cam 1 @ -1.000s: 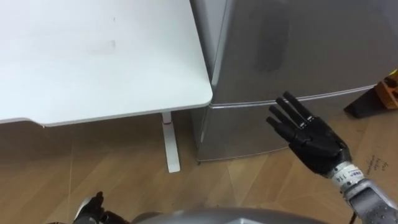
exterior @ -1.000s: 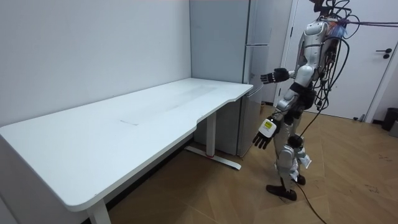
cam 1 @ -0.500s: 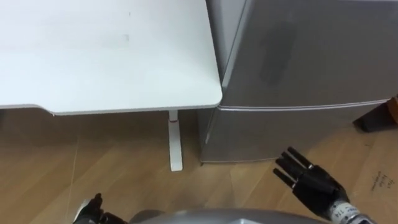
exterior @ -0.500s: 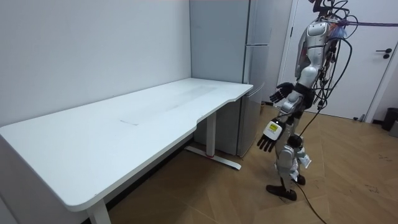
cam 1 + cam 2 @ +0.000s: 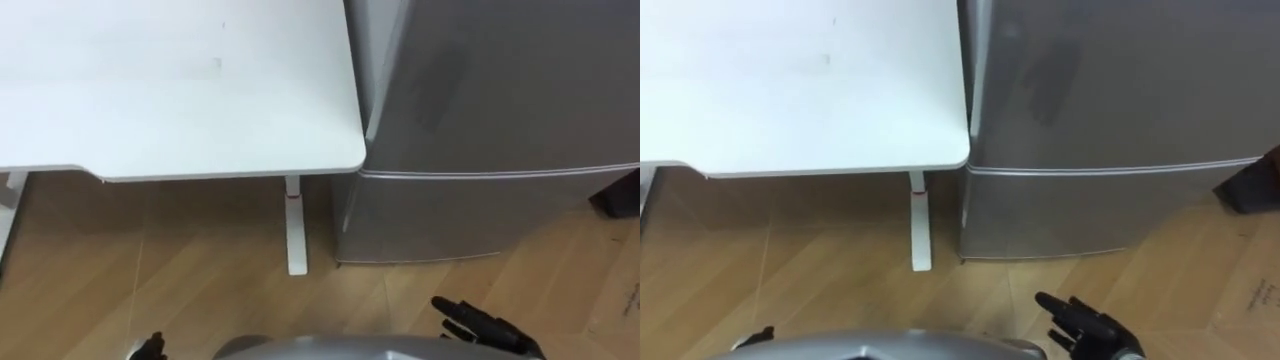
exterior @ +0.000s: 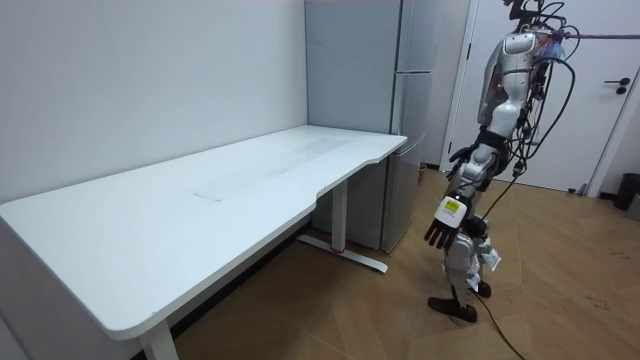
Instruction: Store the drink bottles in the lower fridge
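The robot stands upright on the wooden floor (image 5: 200, 270), facing the fridge (image 6: 350, 110), with the table (image 5: 180, 90) off to its left. The fridge's lower door (image 5: 480, 215) is shut, flush under the upper door (image 5: 520, 80), and a thin straight seam runs between the two. The table's rounded corner sits just beside the fridge's side, leaving only a narrow slit between them. From that corner the table's front edge runs away to the robot's left, and its white leg (image 5: 295, 225) stands on the floor near the fridge's lower corner.

The right hand (image 5: 485, 327) hangs low in front of the robot, over bare floor and well short of the lower door. Its fingers are straight and spread, and it holds nothing. The left hand (image 6: 441, 222) hangs at the robot's side (the side nearer the room camera), fingers loose and pointing down, also empty.

Open floor lies in a broad strip between the robot and the fridge, and more stretches under the table on either side of the leg. At the far right, a dark object (image 5: 622, 195) rests on the floor close to the fridge's base. In the room view a white door (image 6: 570, 110) stands behind the robot, with clear boards around its feet.
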